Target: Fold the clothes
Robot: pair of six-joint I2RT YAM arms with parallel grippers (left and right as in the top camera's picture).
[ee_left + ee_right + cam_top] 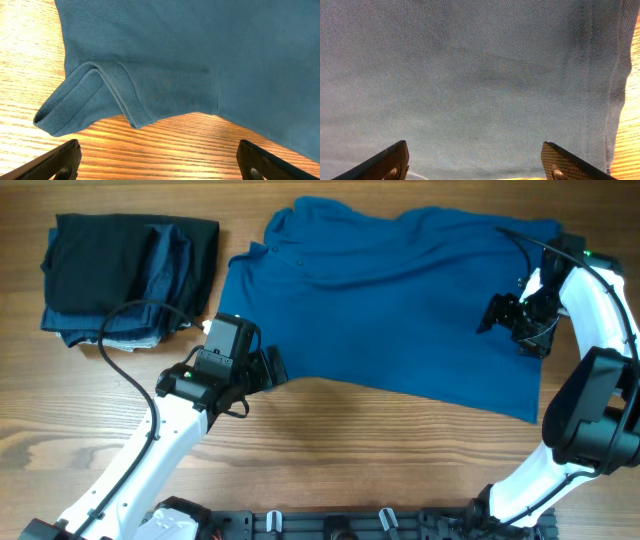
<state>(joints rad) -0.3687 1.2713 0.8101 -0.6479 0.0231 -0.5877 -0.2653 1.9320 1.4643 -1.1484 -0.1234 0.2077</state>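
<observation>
On the wooden worktop [380, 460], a bright blue polo shirt [400, 300] lay spread flat, filling the far centre and right of the overhead view. Its collar [285, 240] pointed to the far left and its body ran toward the right edge, with soft creases across the fabric. At the far left corner, just beside the shirt, sat a stack of dark folded garments [130, 275]; a black cable [130, 320] looped over the near edge of that stack.

The left gripper [270, 368] stood at the shirt's near left edge, jaws spread wide and holding nothing. In the left wrist view, the left gripper [160, 165] was over bare wood, and just beyond it lay a short sleeve [85, 100], its ribbed cuff folded over on itself.

The right gripper [497, 313] was positioned over the right part of the shirt, near the hem. In the right wrist view, the right gripper [480, 162] had its jaws parted and empty, with plain blue fabric filling the space ahead. The stitched hem [615, 75] ran down the right side, and a strip of worktop showed beyond it. Whether the fingertips touched the cloth could not be told.
</observation>
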